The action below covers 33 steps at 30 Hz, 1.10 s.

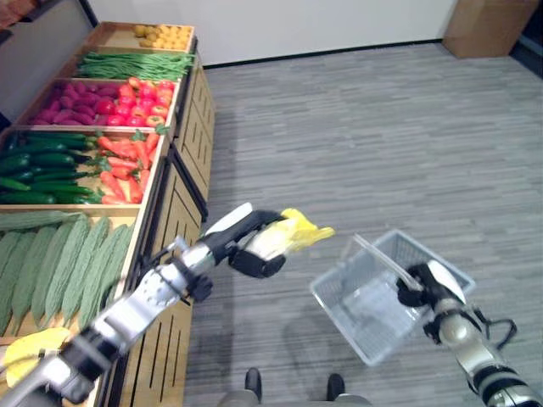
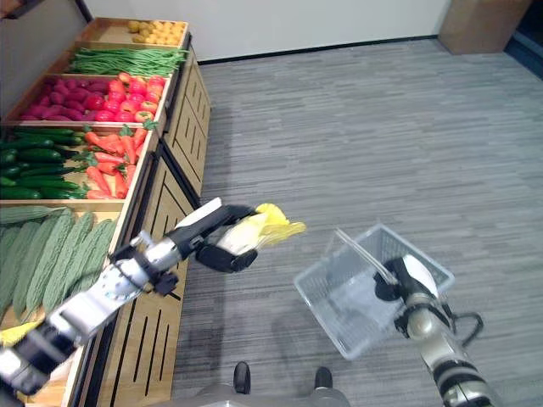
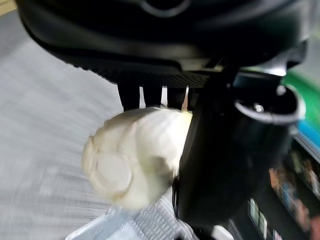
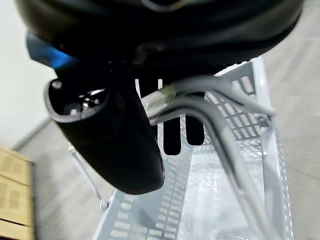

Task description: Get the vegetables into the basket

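Left eye view: the left hand (image 1: 254, 246) is clasped around a pale cabbage (image 1: 293, 231), holding it in the air over the grey floor (image 1: 382, 127) between the wooden produce stand (image 1: 174, 195) and the grey basket (image 1: 373, 301). The cabbage's long axis runs from the stand toward the basket, yellow leaf tips pointing at the basket, white base buried in the palm. The right hand (image 1: 422, 288) grips the basket's handles at its right rim. On the stand, compartments hold carrots (image 1: 127, 165), cucumbers (image 1: 42, 170), green beans (image 1: 131, 64) and bitter gourds (image 1: 59, 259).

Right eye view: the same scene, the cabbage's leaf tips well apart from the basket's left rim.

Left wrist view: fingers and thumb curl round the cabbage, its round white stem end facing the camera; a corner of the basket lies below it.

Right wrist view: the right hand's fingers (image 4: 172, 132) and thumb (image 4: 115, 145) close round the basket's wire handles (image 4: 225, 120), mesh walls beyond
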### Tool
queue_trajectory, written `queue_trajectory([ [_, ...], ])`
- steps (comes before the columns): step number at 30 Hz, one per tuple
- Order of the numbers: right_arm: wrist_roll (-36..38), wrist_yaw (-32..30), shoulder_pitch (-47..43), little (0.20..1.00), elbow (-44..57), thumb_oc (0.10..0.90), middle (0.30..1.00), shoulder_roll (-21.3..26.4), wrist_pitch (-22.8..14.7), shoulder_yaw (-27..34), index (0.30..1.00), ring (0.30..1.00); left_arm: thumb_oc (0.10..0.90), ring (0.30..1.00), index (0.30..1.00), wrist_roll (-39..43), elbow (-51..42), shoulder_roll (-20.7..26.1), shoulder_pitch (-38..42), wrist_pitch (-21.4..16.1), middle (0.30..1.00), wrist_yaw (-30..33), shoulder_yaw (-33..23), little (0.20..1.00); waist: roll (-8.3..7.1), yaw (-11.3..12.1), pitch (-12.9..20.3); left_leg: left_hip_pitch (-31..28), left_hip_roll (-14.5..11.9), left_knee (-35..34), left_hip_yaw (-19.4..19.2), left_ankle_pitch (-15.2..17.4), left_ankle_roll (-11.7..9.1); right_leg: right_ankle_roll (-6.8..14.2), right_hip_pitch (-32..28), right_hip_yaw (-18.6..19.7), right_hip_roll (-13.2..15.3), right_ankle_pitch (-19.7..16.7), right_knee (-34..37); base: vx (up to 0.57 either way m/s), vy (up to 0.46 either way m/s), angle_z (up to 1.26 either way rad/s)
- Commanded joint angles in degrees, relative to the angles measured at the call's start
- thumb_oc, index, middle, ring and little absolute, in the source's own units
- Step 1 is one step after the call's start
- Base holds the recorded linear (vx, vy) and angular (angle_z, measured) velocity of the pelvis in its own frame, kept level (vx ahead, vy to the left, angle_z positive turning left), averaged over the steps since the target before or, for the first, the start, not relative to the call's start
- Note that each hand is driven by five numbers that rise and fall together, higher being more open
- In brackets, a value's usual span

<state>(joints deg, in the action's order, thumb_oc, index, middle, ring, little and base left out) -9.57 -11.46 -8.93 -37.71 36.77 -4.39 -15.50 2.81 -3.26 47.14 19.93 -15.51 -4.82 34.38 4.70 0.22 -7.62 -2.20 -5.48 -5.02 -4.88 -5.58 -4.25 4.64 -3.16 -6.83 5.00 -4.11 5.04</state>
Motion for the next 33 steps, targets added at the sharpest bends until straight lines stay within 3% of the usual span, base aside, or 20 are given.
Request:
queue_trajectory([
  [1, 5.55, -1.46, -13.23, 0.3, 4.44, 0.4, 0.3, 3.43, -7.56, -2.72, 0.3, 0.3, 0.4, 0.3, 0.3, -9.36, 2.77, -2.14, 8.23, -7.27, 0.3, 4.44, 4.86, 0.3, -4.94, 0.9, 4.58, -0.42, -0.69, 0.02, 1.33, 3.46, -1.24, 5.09, -0.06, -0.1, 4.06, 1.32, -0.04, 0.01, 0.01, -0.27],
  [7, 5.32, -0.39, -18.61, 0.3, 6.54, 0.4, 0.3, 3.46, -8.62, -7.75, 0.3, 0.3, 0.4, 0.3, 0.3, -18.42, 8.8, -3.94, 11.92, -7.69, 0.3, 6.5, 9.3, 0.3, -5.1, 0.85, 5.06, -0.78, -0.68, 0.02, 0.87, 3.66, -1.26, 5.18, -0.17, 0.2, 4.14, 1.33, -0.04, 0.0, 0.002, -0.02],
  [14, 7.41, -1.9, -25.02, 0.3, 8.35, 0.4, 0.3, -0.95, -9.56, -10.7, 0.3, 0.3, 0.4, 0.3, 0.3, -28.54, 18.73, -6.82, 14.85, -6.59, 0.3, 11.58, 13.11, 0.3, -5.0, 0.77, 5.23, -0.98, -0.78, 0.02, 0.59, 3.82, -1.29, 5.18, -0.25, 0.62, 4.02, 1.4, -0.04, 0.0, 0.0, 0.0],
  [20, 13.32, 0.52, -22.51, 0.3, 17.37, 0.4, 0.3, -4.97, -10.79, -10.48, 0.3, 0.3, 0.4, 0.3, 0.3, -34.26, 23.42, -10.01, 11.99, -3.49, 0.3, 16.06, 9.28, 0.3, -5.27, 0.55, 5.31, -1.14, -1.02, 0.02, 0.07, 3.96, -1.28, 5.2, -0.16, 0.98, 3.98, 1.44, -0.04, 0.01, 0.009, -0.04],
  [28, 18.23, 5.43, -15.89, 0.3, 27.63, 0.4, 0.3, -6.33, -12.06, -11.57, 0.3, 0.3, 0.4, 0.3, 0.3, -40.81, 27.07, -13.49, 9.44, -0.22, 0.3, 19.77, 5.88, 0.3, -5.48, -0.12, 5.62, -1.83, -1.06, 0.02, -0.62, 4.29, -1.24, 5.18, -0.49, 1.48, 3.94, 1.7, -0.04, 0.0, 0.002, -0.02],
  [30, 18.03, 5.94, -14.93, 0.3, 29.47, 0.4, 0.3, -5.86, -12.25, -11.66, 0.3, 0.3, 0.9, 1.0, 1.0, -43.71, 29.5, -14.3, 8.68, 1.51, 1.0, 20.66, 5.23, 1.0, -5.52, -0.3, 5.64, -1.87, -1.12, 0.02, -0.76, 4.33, -1.25, 5.2, -0.49, 1.6, 3.97, 1.76, -0.04, -0.01, 0.006, -0.07],
  [33, 17.56, 5.99, -13.99, 0.3, 30.11, 0.4, 0.3, -5.29, -11.93, -11.33, 0.3, 0.3, 0.9, 1.0, 1.0, -46.39, 32.19, -15.65, 8.66, 2.85, 1.0, 20.94, 5.29, 1.0, -5.55, -0.43, 5.88, -1.99, -1.13, 0.02, -0.88, 4.43, -1.23, 5.19, -0.55, 1.74, 4.03, 1.8, -0.04, 0.0, -0.002, -0.07],
])
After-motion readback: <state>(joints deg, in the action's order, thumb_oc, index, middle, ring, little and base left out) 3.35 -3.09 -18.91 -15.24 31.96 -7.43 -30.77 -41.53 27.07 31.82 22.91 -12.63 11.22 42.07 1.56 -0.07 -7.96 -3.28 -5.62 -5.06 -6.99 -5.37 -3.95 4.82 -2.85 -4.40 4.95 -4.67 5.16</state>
